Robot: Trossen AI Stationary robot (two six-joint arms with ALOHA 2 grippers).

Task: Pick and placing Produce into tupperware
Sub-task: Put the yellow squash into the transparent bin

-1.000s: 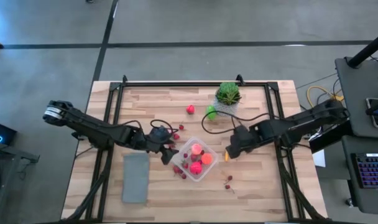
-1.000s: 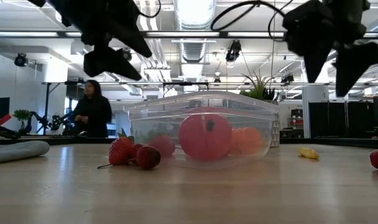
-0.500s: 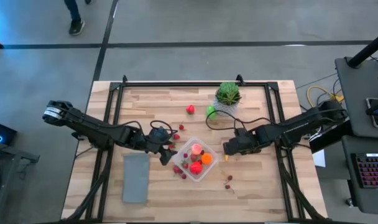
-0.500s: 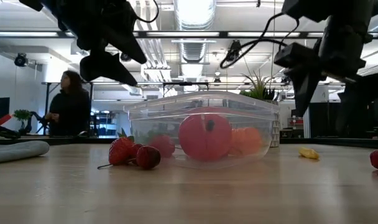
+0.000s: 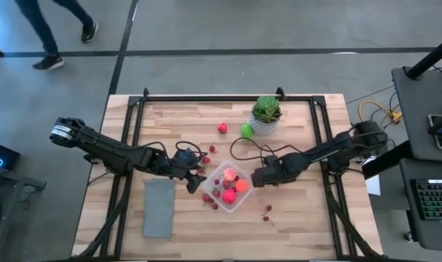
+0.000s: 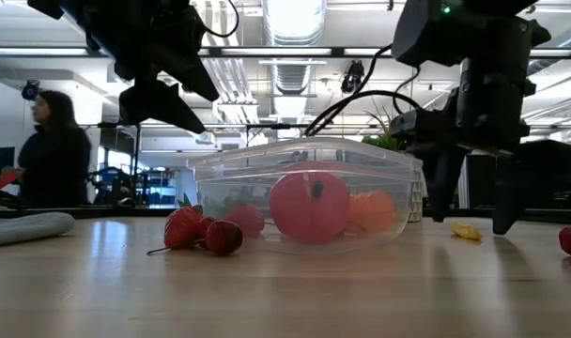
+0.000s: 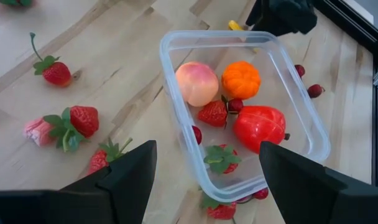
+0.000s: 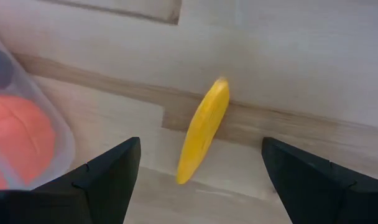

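Near the middle of the desk point(image 5: 294, 218), a little toward its front edge, sits the clear tupperware point(image 5: 230, 186), already holding a pink peach, an orange piece point(image 7: 240, 79), a large red piece and some berries. Just beside the box wall on the right-arm side lies a small yellow piece point(image 8: 203, 129), flat on the wood. More red berries point(image 7: 71, 121) lie scattered against the box's opposite side, two more point(image 5: 267, 212) rest toward the front edge, and a red piece and a bright green piece sit by the potted plant point(image 5: 266, 110) near the back edge.

The right tool point(image 8: 201, 180) hangs low directly over the yellow piece, fingers spread wide on either side of it and pinching nothing. The left tool point(image 7: 207, 180) hovers over the box's other side, also spread and empty.

My judgement: the yellow piece is thin and lies flat, so closing too high could skate it across the wood, or pinch one end and flip it away. Being so near the box, a finger could also catch the wall and shove the tupperware.
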